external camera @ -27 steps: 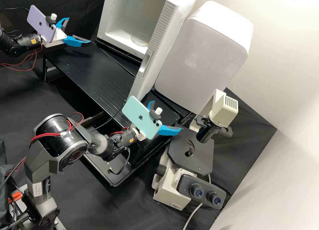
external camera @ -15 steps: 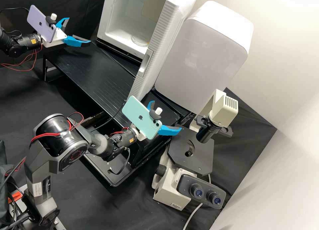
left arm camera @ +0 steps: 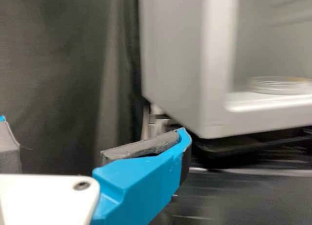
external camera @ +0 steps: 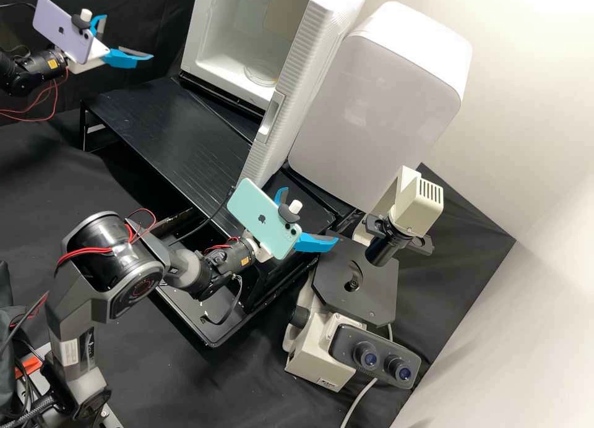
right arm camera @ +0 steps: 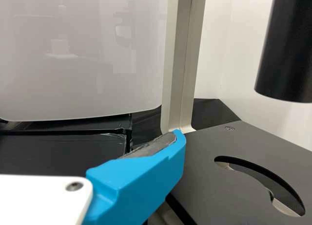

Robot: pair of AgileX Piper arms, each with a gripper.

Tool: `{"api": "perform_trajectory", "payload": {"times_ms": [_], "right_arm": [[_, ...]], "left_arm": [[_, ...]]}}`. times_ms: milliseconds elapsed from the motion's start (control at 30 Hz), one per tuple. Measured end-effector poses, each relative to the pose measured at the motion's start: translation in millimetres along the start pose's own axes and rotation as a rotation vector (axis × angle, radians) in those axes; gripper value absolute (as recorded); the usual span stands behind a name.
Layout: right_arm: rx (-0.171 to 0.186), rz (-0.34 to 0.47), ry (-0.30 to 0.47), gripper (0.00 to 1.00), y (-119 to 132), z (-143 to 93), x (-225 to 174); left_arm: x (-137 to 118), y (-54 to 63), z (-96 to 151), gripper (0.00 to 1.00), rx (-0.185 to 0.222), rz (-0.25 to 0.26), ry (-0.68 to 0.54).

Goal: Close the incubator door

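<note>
Fingers (external camera: 122, 59) wide apart on left hand (external camera: 128, 37), likewise on right hand (external camera: 312, 214) near microscope (external camera: 374, 289).

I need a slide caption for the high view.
Incubator door standing wide open, the left gripper open and clear of it, the right gripper open near the microscope.

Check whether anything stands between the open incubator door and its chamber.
Nothing visible blocks the incubator door from the chamber: the black platform lies below the gap, and the round dishes sit inside the chamber.
</note>
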Motion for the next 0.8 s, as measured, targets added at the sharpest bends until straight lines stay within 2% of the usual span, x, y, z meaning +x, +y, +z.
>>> {"api": "perform_trajectory", "payload": {"times_ms": [333,667,700,800], "right_arm": [[0.000,0.000,0.000,1.00,0,0,0],[0.000,0.000,0.000,1.00,0,0,0],[0.000,0.000,0.000,0.00,0,0,0],[0.000,0.014,0.013,0.00,3,-3,2]], "left_arm": [[-3,10.8,-38,1.00,-0.004,0.037,0.134],[-3,11.6,-42,1.00,-0.009,0.041,0.152],[-3,11.6,-42,1.00,-0.009,0.041,0.152],[-3,11.6,-42,1.00,-0.009,0.041,0.152]]}}
